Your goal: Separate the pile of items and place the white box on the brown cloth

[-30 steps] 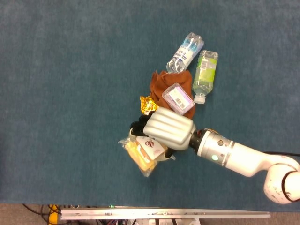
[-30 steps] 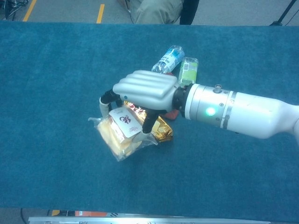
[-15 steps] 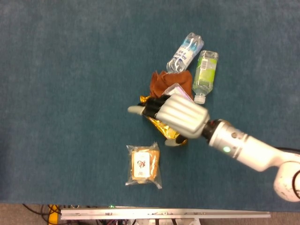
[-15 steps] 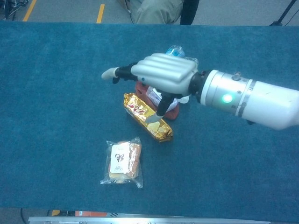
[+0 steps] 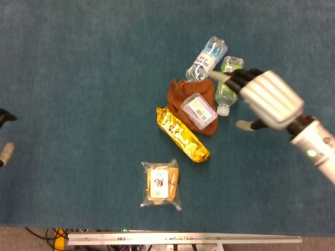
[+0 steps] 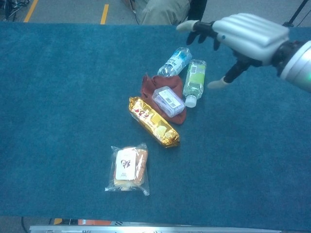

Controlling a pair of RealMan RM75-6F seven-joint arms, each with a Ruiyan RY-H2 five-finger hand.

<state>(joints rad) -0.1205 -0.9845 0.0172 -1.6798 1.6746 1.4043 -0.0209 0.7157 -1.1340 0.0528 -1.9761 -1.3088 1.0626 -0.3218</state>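
The see-through purple box (image 5: 199, 109) (image 6: 168, 99), with a white label, lies on the crumpled brown cloth (image 5: 179, 92) (image 6: 147, 87). A gold snack bag (image 5: 182, 135) (image 6: 153, 122) lies just in front of the cloth, touching it. A clear pack with a sandwich (image 5: 161, 184) (image 6: 127, 167) lies apart, nearer the front edge. My right hand (image 5: 267, 99) (image 6: 252, 31) hovers open to the right of the pile, above the green bottle's far side, holding nothing. Only the fingertips of my left hand (image 5: 4, 136) show at the left edge, spread apart and empty.
A clear water bottle (image 5: 207, 58) (image 6: 175, 61) and a green bottle (image 5: 229, 78) (image 6: 194, 77) lie side by side behind the cloth, touching it. Blue carpet covers the table (image 5: 78, 78). A metal rail (image 5: 183, 239) runs along the front edge.
My right hand released the sandwich pack near the front, then rose and swung right and back, off the pile. The gold bag and box are now uncovered. Left fingertips have appeared at the left edge.
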